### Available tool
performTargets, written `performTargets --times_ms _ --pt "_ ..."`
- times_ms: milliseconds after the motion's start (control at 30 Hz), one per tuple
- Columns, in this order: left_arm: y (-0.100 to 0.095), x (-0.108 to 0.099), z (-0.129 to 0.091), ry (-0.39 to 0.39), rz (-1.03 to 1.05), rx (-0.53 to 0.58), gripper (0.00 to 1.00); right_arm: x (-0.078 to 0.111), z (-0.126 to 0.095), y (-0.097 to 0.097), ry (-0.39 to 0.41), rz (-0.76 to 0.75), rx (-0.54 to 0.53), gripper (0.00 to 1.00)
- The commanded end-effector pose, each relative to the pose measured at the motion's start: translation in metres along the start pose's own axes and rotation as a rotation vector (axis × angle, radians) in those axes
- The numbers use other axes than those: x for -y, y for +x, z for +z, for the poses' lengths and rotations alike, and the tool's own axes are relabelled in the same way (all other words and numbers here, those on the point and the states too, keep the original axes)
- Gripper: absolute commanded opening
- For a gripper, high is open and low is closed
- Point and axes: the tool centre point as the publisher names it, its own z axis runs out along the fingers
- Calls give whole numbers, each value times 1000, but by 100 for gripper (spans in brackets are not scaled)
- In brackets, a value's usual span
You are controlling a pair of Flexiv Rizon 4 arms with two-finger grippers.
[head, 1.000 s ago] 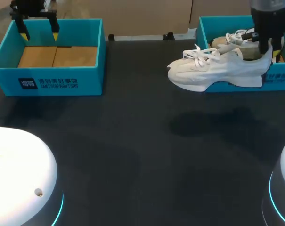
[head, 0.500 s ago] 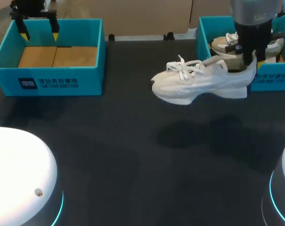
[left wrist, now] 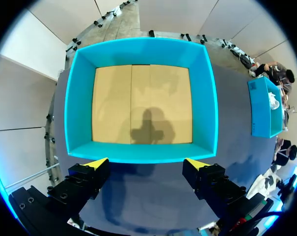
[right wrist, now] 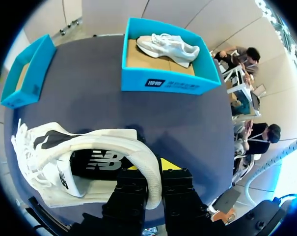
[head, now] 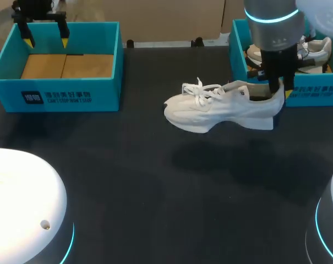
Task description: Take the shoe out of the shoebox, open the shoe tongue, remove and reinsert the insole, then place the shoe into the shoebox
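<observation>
- Your right gripper (head: pixel 280 91) was clamped on the heel collar of the white shoe (head: pixel 221 107), one finger inside and one outside.
- From the head view, that shoe hung above the table (head: pixel 155 192) toward the far right corner, just in front of the right box (head: pixel 238 49), toe pointing at the left edge, its shadow on the surface below.
- The right wrist view showed you the grip itself: the padded collar pinched between the fingers of the gripper (right wrist: pixel 147 179), with the dark lining of the shoe (right wrist: pixel 89 147) open to the camera.
- That view also showed a second shoe (right wrist: pixel 168 45) lying whole in the right box (right wrist: pixel 163 82); from the head view the arm hid most of it.
- Your left gripper (head: pixel 45 36) hung over the left box (head: pixel 56 96) at the far left corner, jaws apart.
- The left wrist view put the gripper (left wrist: pixel 144 163) above the box's near wall (left wrist: pixel 141 152), its shadow on the cardboard floor (left wrist: pixel 138 103).
</observation>
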Motion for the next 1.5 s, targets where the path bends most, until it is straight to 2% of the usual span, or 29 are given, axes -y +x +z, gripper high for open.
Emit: performTargets --times_ms 33,333,1000,1300,1500 --pt "0 0 0 0 0 1 100 7 4 -2 -9 35 -12 0" --pt "0 0 0 0 0 1 100 14 13 0 -33 60 -23 0" --pt "0 0 0 0 0 1 100 28 42 14 -48 32 23 0" --pt "0 0 0 0 0 1 100 38 67 20 -52 16 28 0" --pt "0 0 0 0 0 1 100 44 80 33 -54 -20 23 0"
